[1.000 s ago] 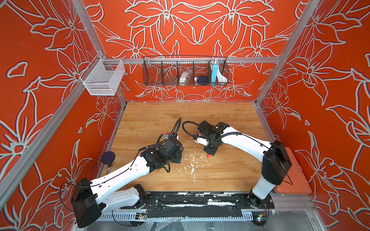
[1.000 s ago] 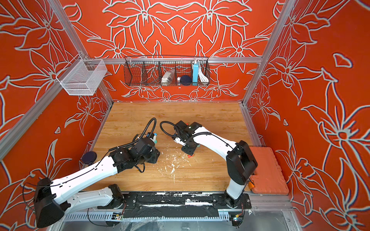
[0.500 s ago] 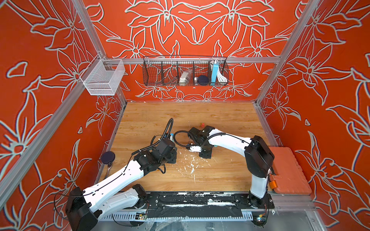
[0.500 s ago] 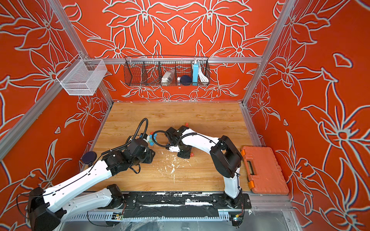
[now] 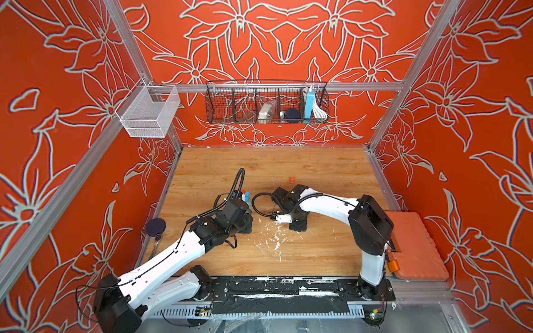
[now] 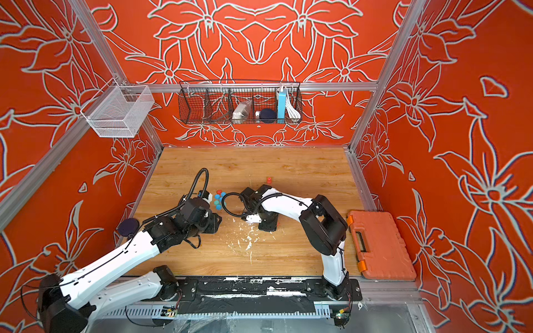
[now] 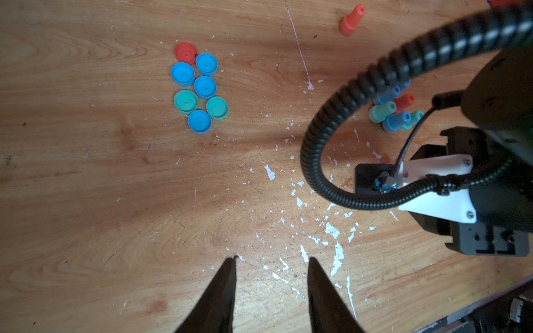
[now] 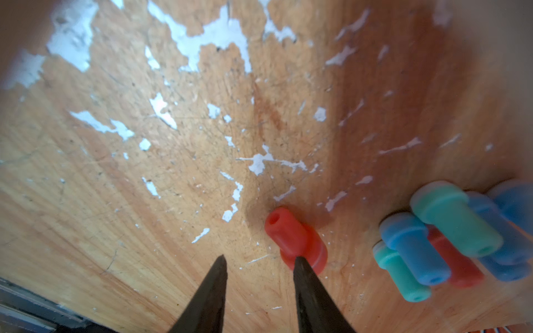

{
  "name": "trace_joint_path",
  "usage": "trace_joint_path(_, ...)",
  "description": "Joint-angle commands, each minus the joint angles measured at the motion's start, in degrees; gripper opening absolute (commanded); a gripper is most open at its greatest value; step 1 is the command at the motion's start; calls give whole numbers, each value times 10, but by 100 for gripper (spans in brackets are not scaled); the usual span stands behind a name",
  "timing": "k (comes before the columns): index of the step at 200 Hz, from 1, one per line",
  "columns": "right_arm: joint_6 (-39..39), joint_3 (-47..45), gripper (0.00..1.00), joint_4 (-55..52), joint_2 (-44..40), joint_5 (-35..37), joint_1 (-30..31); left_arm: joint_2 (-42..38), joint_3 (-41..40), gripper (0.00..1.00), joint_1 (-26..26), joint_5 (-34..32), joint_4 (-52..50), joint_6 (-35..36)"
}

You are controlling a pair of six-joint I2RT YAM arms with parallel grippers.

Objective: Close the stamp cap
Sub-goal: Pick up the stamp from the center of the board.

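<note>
The right tool (image 8: 259, 261) hangs low over the tabletop (image 8: 144, 201), its dark tapered jaws narrowly apart and empty. One tip overlaps the flared base of a small red rubbery stamp (image 8: 291, 236) lying on its side near the tabletop's middle; whether they touch I cannot tell. Closing from here would likely push that stamp instead of trapping it, or knock the bunch of blue, teal and red stamps (image 8: 432, 245) just beside. The left tool (image 7: 272, 259) is also narrowly parted, holding nothing. The round smooth plastic caps (image 7: 205, 87), blue, teal and one red, lie flat together, well apart from the stamps, on the left-edge side of the middle. White flakes scar the woodgrain.
</note>
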Motion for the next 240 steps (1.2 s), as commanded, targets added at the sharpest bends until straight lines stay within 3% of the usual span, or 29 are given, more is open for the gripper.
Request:
trace_joint_path(1,-17,-2,39,17,10,27,-1,-5,0,41,7,5,1,-6)
trace_joint_path(78,-15,14,37,16,38,40,-6,-32,-11,41,17,6,-9,-13)
trace_joint_path(194,3,-36,35,15,27,15,-17,-52,-19,42,33,9,-15,-16)
trace_joint_path(218,8,-30,30,7,32,6,-18,-57,-19,42,36,6,-20,-16)
trace_joint_path(240,20,-15,19,-2,34,-4,-18,-65,-22,42,37,5,-24,-16)
